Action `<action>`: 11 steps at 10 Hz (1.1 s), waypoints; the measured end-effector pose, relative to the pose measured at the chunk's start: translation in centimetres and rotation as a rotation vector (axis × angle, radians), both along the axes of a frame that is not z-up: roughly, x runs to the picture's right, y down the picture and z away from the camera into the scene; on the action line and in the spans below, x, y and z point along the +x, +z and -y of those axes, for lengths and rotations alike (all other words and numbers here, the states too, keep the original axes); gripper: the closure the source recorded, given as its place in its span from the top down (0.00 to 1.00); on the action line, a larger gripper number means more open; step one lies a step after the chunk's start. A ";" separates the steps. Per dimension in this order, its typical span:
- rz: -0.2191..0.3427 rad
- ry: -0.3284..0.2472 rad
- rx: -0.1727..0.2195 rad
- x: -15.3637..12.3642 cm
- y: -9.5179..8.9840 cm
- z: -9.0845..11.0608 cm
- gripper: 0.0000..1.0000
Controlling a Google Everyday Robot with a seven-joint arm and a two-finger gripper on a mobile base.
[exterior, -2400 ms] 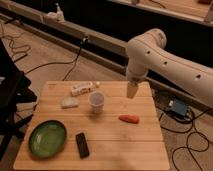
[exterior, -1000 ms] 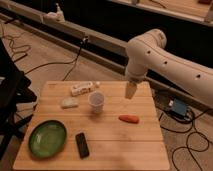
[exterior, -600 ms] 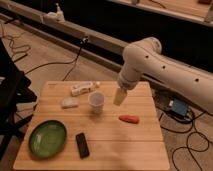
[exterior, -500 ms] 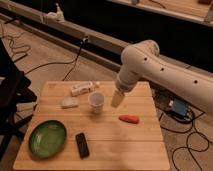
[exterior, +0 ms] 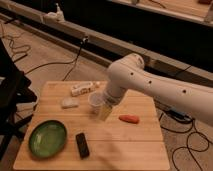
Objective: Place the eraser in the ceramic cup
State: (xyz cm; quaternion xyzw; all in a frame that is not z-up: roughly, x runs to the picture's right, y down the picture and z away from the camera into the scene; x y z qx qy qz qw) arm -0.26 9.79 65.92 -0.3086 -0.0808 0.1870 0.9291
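Camera view: tool (exterior: 105, 113) positioned just beside cup (exterior: 95, 101); open or closed cannot be told. Eraser (exterior: 82, 145) untouched on surface (exterior: 132, 147). Cup to be cleared, eraser approached from above.

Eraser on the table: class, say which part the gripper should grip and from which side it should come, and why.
Probably come from above and pinch its middle across the two long sides: the eraser lies flat, too low for a side approach, and both long sides are free, the plate lying apart. The gripper now hangs by the cup.
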 end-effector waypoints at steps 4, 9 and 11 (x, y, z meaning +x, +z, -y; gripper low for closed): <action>0.050 -0.059 0.016 -3.3 0.3 -2.9 0.72; 0.012 -0.039 0.004 -2.8 1.0 -2.9 0.72; -0.031 0.024 -0.035 -3.4 2.4 -4.0 0.72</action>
